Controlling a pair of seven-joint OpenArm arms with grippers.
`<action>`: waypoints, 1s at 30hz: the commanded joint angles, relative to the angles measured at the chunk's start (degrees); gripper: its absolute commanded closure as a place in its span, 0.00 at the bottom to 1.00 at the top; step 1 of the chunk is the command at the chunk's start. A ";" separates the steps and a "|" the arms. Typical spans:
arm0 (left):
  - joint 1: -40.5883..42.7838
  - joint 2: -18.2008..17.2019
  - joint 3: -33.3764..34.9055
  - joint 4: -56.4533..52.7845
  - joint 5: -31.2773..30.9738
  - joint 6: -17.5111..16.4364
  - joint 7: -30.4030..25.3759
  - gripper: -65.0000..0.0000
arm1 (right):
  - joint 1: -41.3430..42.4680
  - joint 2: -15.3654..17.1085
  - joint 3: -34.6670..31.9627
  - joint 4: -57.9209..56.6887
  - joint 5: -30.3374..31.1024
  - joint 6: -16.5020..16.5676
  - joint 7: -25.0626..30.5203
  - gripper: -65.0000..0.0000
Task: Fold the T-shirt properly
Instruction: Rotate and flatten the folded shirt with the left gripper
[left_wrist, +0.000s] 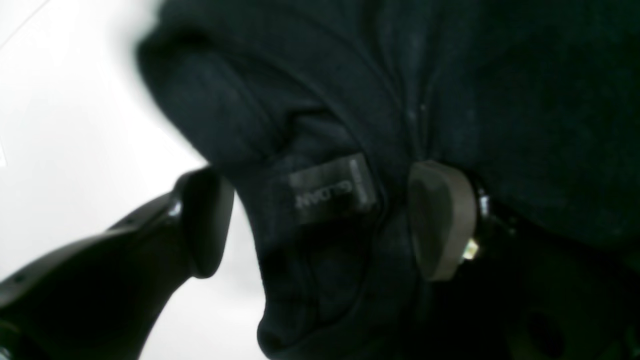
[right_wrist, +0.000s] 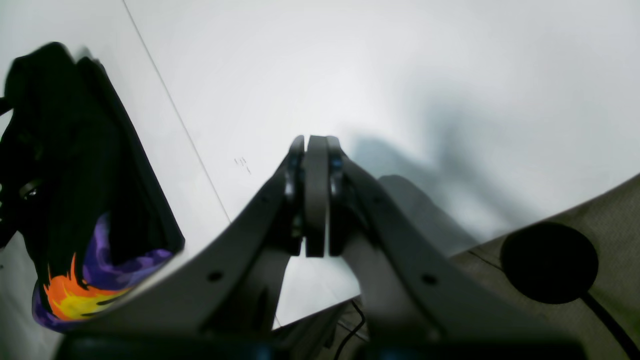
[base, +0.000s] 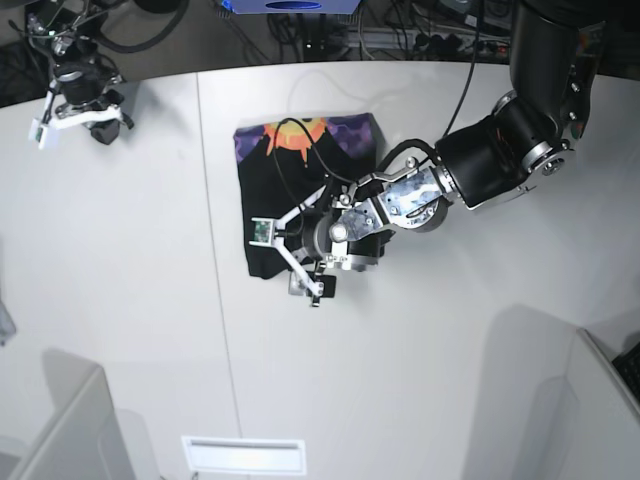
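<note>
The black T-shirt (base: 300, 185) lies folded into a rough rectangle on the white table (base: 130, 300), its orange and purple print (base: 305, 133) at the far edge. At the shirt's near edge my left gripper (base: 288, 260) is open. In the left wrist view its fingers (left_wrist: 440, 220) stand wide apart, and a bunched fold of the T-shirt (left_wrist: 320, 125) carrying the grey tag (left_wrist: 330, 192) sits between them, unpinched. My right gripper (right_wrist: 316, 200) is shut and empty above bare table, off at the far left (base: 72, 118). From there the T-shirt (right_wrist: 100, 175) shows at the left.
A seam (base: 215, 300) runs across the table just left of the shirt. Cables and equipment (base: 300, 20) crowd the far edge. A white slotted panel (base: 243, 455) sits at the near edge. A black round object (right_wrist: 549, 262) lies on the floor past the table's edge.
</note>
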 joint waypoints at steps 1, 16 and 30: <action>-0.83 0.12 0.41 1.03 -0.99 -1.91 1.19 0.16 | -0.22 0.41 0.10 1.00 0.48 0.33 1.06 1.00; -2.06 -0.24 -14.27 12.45 -1.52 -2.17 1.46 0.16 | -0.22 0.76 0.01 1.00 0.48 0.33 0.98 1.00; 22.55 -1.99 -46.54 32.94 -0.82 0.38 1.02 1.00 | -2.51 4.37 -1.22 1.44 0.39 12.20 7.04 1.00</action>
